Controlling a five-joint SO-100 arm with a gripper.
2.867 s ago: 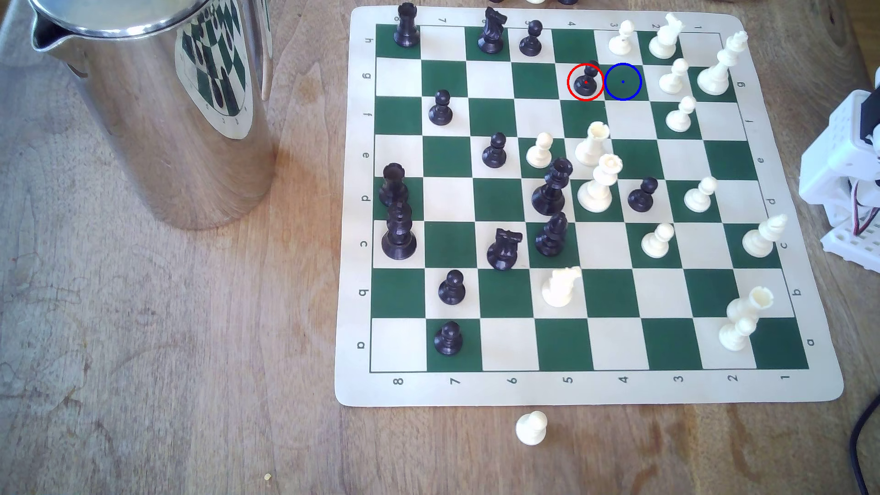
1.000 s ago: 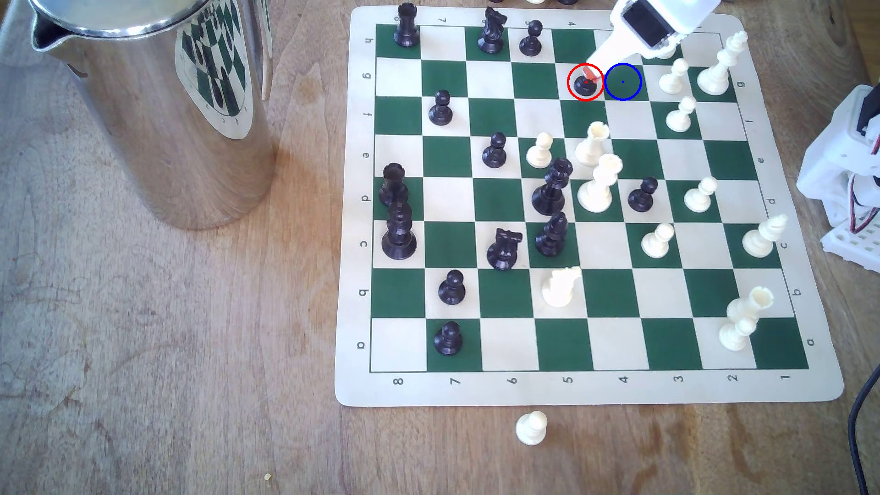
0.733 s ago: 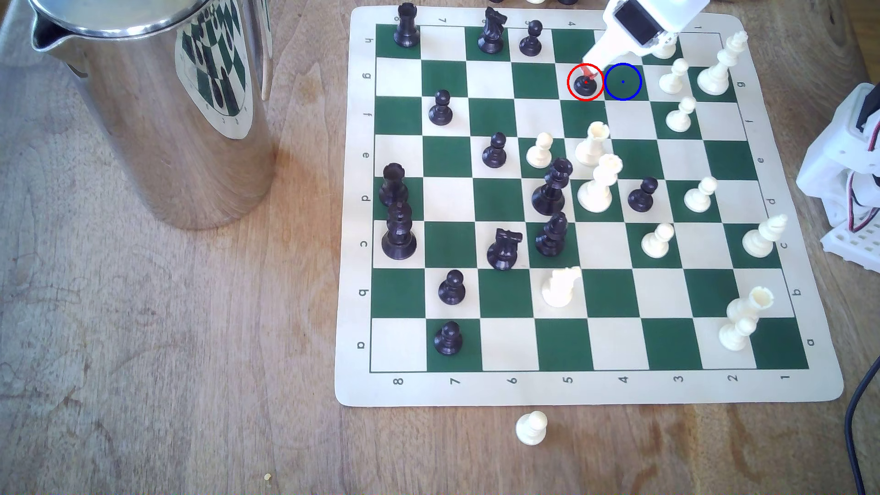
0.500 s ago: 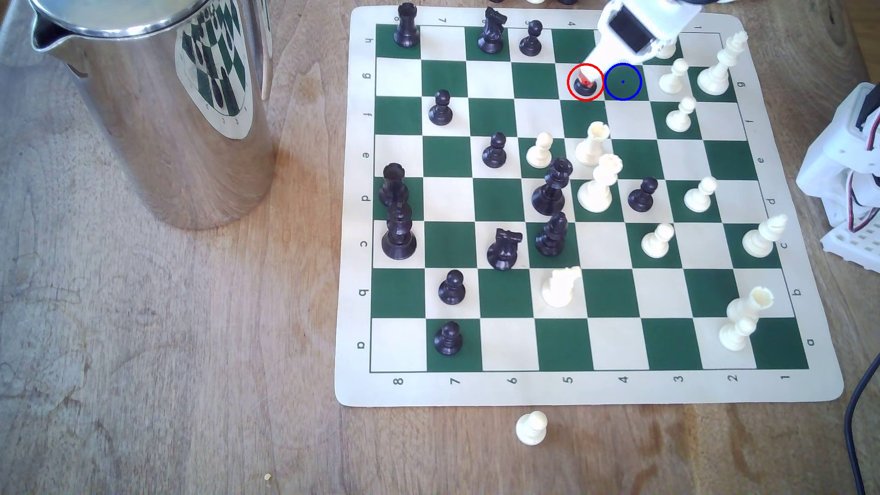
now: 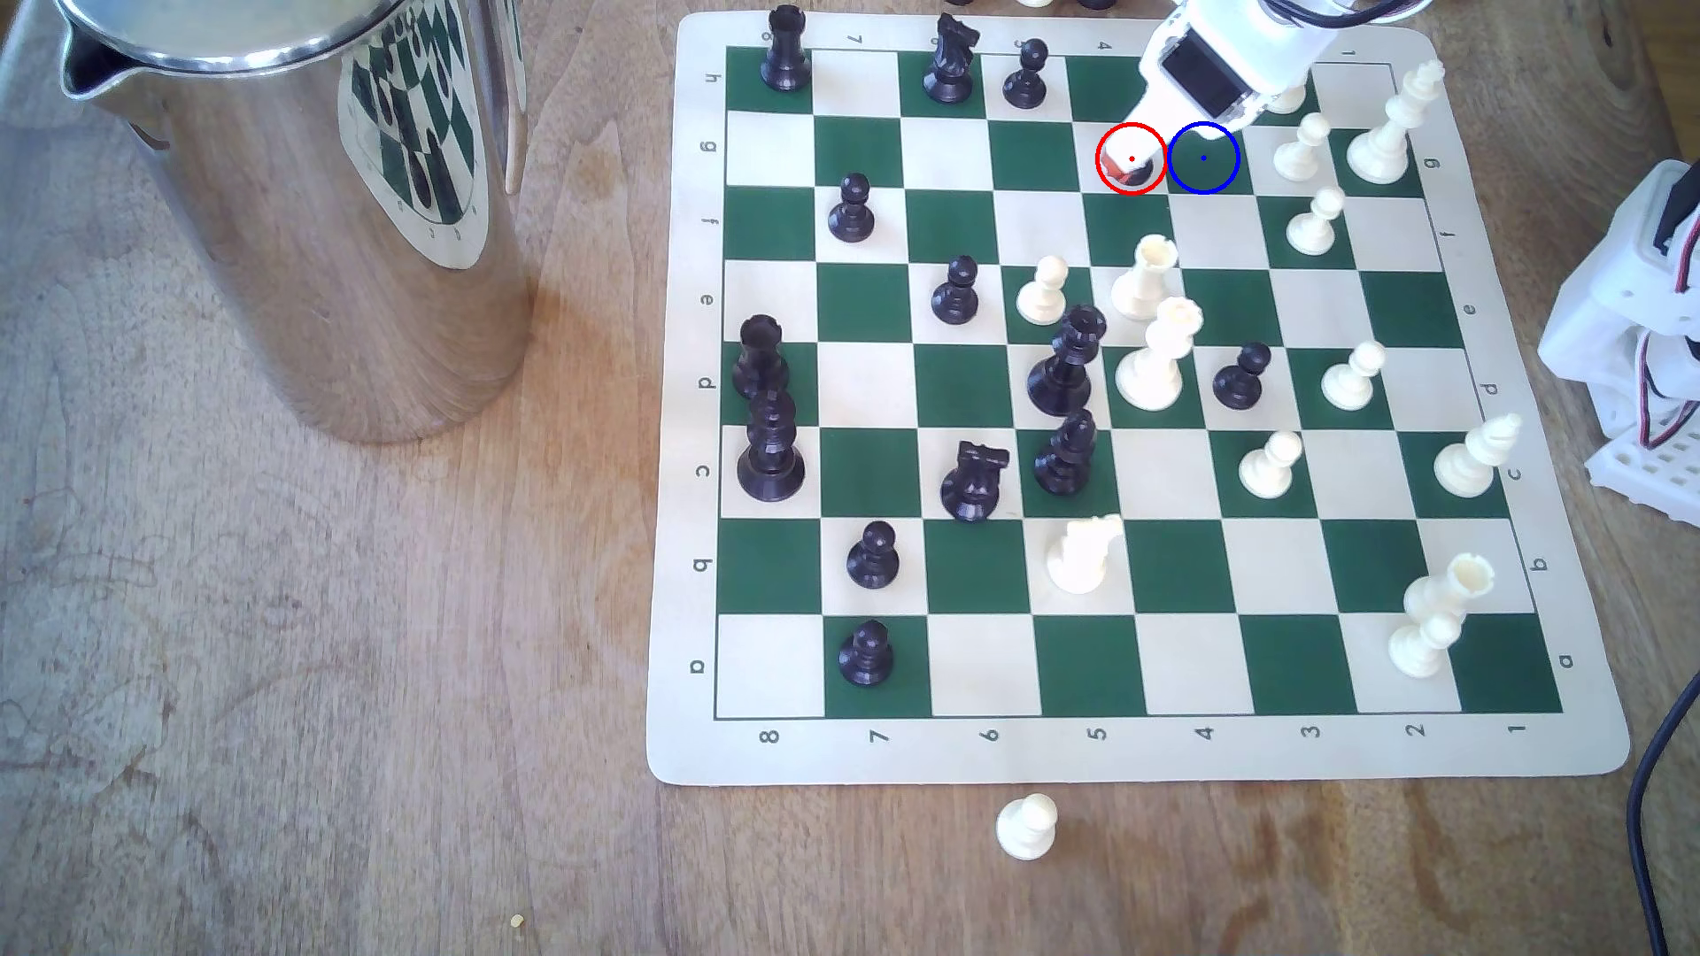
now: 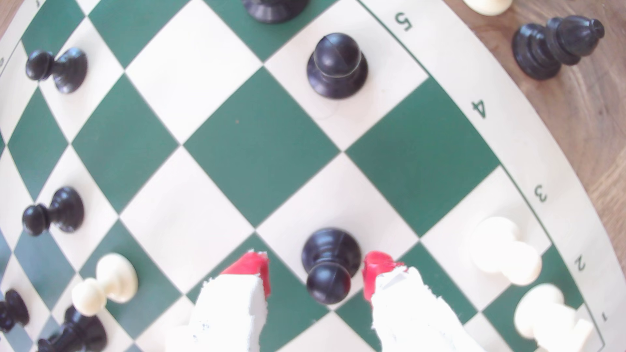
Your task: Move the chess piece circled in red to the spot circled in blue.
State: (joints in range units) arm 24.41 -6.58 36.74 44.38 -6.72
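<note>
Chessboard (image 5: 1141,754) on wooden table (image 5: 322,689)

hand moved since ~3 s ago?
Yes. In the exterior view the hand was absent then; it has come in from the top edge and dropped onto the red-ringed square, now straddling the black pawn, open, beside the blue-ringed square.

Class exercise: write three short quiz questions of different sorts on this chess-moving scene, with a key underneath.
1. True or false: the tool has already closed on the black pawn.
2. Multiple choice: the blue-ringed spot is A) bare, B) holding a white pawn, C) holding a black knight.
3. Fill in: in the exterior view, the spot lies to the pawn's ____.

Key:
1. False: the red-tipped fingers straddle the pawn, with a gap beside at least one of them.
2. A
3. right
</note>
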